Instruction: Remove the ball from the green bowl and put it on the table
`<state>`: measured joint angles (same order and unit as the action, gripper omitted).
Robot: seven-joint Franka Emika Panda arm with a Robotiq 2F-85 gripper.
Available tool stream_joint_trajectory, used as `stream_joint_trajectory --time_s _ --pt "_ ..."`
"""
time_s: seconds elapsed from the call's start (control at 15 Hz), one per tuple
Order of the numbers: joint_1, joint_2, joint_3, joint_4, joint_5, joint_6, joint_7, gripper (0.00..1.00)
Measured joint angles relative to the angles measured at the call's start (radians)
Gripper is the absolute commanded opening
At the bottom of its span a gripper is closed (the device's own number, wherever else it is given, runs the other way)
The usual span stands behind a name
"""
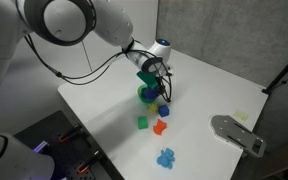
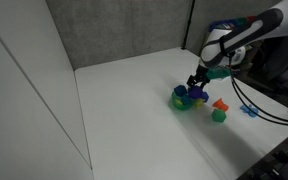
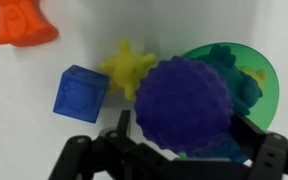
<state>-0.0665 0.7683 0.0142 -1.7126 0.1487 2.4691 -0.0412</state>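
Observation:
The dark blue-purple ball (image 3: 184,100) has a bumpy surface and fills the middle of the wrist view. My gripper (image 3: 186,128) is open over it, one finger on each side. The ball is partly over the green bowl (image 3: 229,50), whose rim shows behind it, with a teal object (image 3: 250,88) inside. In both exterior views the gripper (image 1: 150,76) (image 2: 199,82) hangs right over the bowl (image 1: 145,96) (image 2: 180,101) on the white table (image 1: 104,100) (image 2: 134,110).
A small blue block (image 3: 80,95), a yellow spiky toy (image 3: 129,68) and an orange toy (image 3: 22,25) lie beside the bowl. A green block (image 1: 142,122), a light blue lumpy toy (image 1: 165,157) and a grey device (image 1: 236,133) lie further out on the table.

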Motion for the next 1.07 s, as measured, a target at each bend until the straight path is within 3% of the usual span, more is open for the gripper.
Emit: stream_joint_trajectory --time_s 0.33,0.53,0.8,1.07 --pt "0.002 0.016 0.001 0.021 0.000 -0.013 0.000 0.57" --pt "0.002 0.013 0.007 0.029 0.000 -0.019 0.000 0.52" --pt "0.002 -0.033 0.006 0.031 -0.004 -0.029 0.000 0.47" --pt "0.016 -0.101 -0.063 -0.006 -0.093 -0.038 0.018 0.47"
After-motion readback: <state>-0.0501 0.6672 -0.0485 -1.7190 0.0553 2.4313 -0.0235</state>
